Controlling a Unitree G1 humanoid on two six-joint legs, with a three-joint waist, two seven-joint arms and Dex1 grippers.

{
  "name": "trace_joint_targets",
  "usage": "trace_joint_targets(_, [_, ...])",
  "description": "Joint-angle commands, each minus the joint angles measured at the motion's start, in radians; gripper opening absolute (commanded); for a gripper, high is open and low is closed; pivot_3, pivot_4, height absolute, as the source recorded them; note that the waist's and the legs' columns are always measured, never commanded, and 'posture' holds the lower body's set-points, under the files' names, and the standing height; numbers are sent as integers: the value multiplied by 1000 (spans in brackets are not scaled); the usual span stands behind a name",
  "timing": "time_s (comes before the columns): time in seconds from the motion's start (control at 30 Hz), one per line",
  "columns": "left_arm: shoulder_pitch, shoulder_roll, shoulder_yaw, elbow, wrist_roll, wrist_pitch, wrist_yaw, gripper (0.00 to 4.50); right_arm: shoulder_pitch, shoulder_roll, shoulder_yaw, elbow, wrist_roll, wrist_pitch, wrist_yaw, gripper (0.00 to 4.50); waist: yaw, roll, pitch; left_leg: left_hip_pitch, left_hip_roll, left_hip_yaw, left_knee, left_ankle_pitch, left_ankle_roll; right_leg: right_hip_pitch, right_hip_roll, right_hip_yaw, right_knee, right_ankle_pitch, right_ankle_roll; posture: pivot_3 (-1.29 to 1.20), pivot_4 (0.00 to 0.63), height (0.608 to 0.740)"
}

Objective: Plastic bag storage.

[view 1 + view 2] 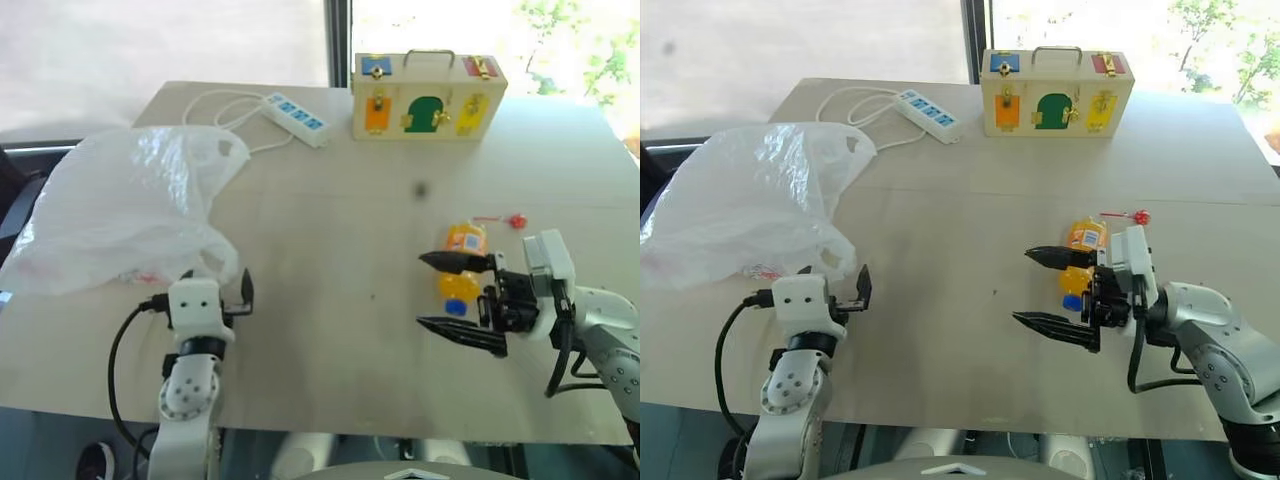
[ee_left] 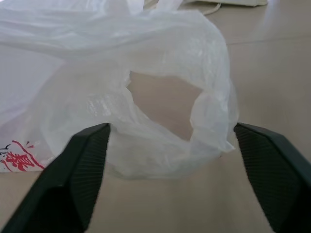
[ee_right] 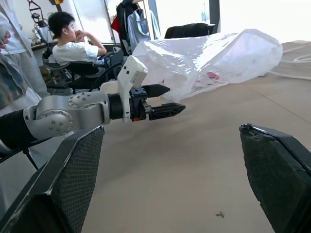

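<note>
- Bag (image 1: 125, 205) lying crumpled on the table's (image 1: 330, 330) left side, one loop handle (image 2: 167, 104) toward the near edge.
- Left gripper (image 1: 222, 293) just short of that handle, fingers (image 2: 80, 165) spread apart on either side of the loop, nothing held.
- Right gripper (image 1: 458, 297) hovering over the table's right side, pointing left, jaws wide, empty.
- Bottle (image 1: 462, 270) lying just behind the right gripper.
- Box (image 1: 428, 97) and power strip (image 1: 296, 118) at the far edge, well apart from the bag's handle.
</note>
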Motion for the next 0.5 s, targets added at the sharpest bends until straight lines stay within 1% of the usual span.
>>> trace_joint_targets(0.03, [-2, 2, 13, -15, 4, -45, 8, 2387, -15, 8, -3, -22, 1, -9, -8, 4500, 0, 0, 0, -2, 0, 0, 1, 0, 0, -2, 0, 0, 0, 0, 0, 0, 150, 740])
trace_joint_targets(0.07, [-2, 2, 12, -14, 6, -49, 8, 1872, -16, 11, -2, -21, 0, -9, -10, 4500, 0, 0, 0, -4, 0, 0, 3, 0, 0, -3, 0, 0, 1, 0, 0, 0, 150, 740])
trace_joint_targets(0.13, [-5, 2, 13, -11, 7, -56, 10, 986, -20, 14, 0, -18, -3, -9, -11, 4500, 0, 0, 0, -5, 0, 0, 5, 0, 0, -4, 1, 0, 1, 1, 0, 0, 150, 740])
trace_joint_targets(0.17, [-7, 1, 15, -9, 6, -60, 12, 424, -22, 15, 2, -16, -5, -9, -11, 4500, 0, 0, 0, -5, 0, 0, 6, 0, 0, -4, 1, 0, 1, 2, 0, 0, 150, 740])
trace_joint_targets(0.2, [-9, 1, 16, -6, 6, -63, 13, 80, -24, 17, 3, -14, -6, -10, -11, 4500, 0, 0, 0, -6, 0, 0, 7, 0, 0, -4, 1, 0, 1, 2, 1, 0, 150, 740])
trace_joint_targets(0.3, [-26, -4, 24, 1, -8, -63, 19, 80, -27, 19, 5, -6, -13, -12, -9, 4500, 0, 0, 0, -6, 0, 0, 9, 0, 0, -3, 1, 0, 1, 4, 1, 0, 150, 740])
trace_joint_targets(0.37, [-69, -9, 42, 13, -26, -41, 29, 80, -28, 21, 6, -4, -15, -12, -8, 4500, 0, 0, 0, -6, 0, 0, 10, 0, 0, -3, 2, 0, 2, 5, 2, 0, 150, 740])
trace_joint_targets(0.47, [-195, 13, 75, 67, -36, -7, 41, 80, -32, 27, 12, 0, -15, -9, -12, 4500, 2, 0, 0, -7, 0, -2, 14, 0, 0, -3, 3, -1, 2, 6, 3, 0, 150, 740])
trace_joint_targets(0.5, [-283, 37, 92, 107, -38, 8, 49, 80, -35, 31, 16, 1, -15, -7, -12, 4500, 3, 0, 0, -7, 0, -2, 14, 0, 0, -2, 3, -1, 2, 7, 3, 0, 150, 740])
